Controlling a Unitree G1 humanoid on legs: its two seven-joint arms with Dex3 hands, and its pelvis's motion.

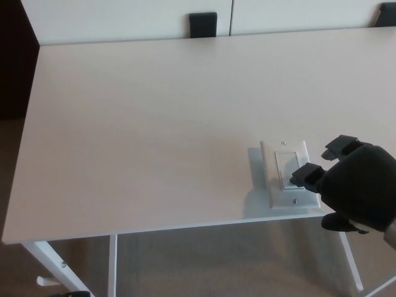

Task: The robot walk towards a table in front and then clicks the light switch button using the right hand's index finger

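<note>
Table (142, 124) pale and bare except light switch (288, 174) near front edge.

A plain office or lab is suggested by a bare pale table (142, 124) on white metal legs (55, 266), white cabinets (124, 15) behind, and carpet (216, 260).

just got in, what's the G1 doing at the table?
It is going for the light switch, a white plate lying flat near the front edge of the table. The right hand comes in from the right, one fingertip over the lower end of the rocker. Whether it is actually pressing cannot be told. The left hand is barely in view at the bottom edge.
</note>
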